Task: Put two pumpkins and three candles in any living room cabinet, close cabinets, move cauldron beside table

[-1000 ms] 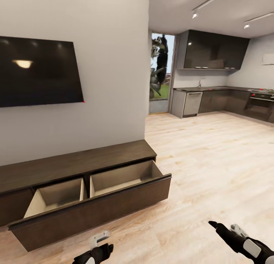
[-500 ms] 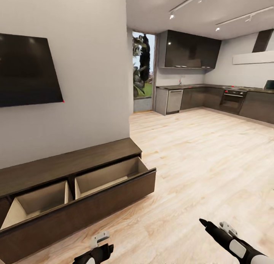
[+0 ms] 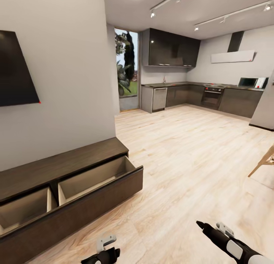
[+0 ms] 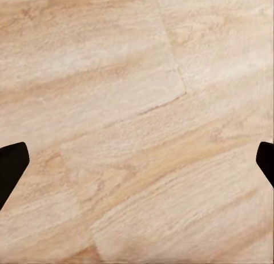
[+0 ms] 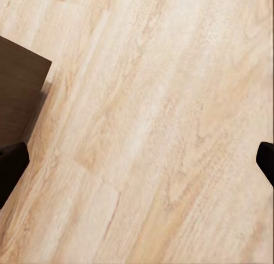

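Cabinet (image 3: 76,163) stands low against the wall at the left of the head view, under the TV (image 3: 15,73). Its wide drawer (image 3: 72,180) is pulled out, and the two pale compartments that show are bare. No pumpkin, candle or cauldron can be seen near it.

Left gripper (image 4: 137,161) is spread wide and holds nothing; below it is plain floor (image 4: 137,75). Right gripper (image 5: 137,155) is also spread and empty, above the floor and near a dark cabinet corner (image 5: 20,90).

Beyond the cabinet the wood floor runs to the kitchen (image 3: 182,92), and a pale chair leg (image 3: 262,163) shows at the right edge.

Risks, in my judgement: the open drawer sticks out into the path, so the base or an arm can hit its front when the robot turns near it. The drawer can also be forgotten open while the robot searches for the things, and then the task fails at the end. The chair leg is another obstacle for the base.
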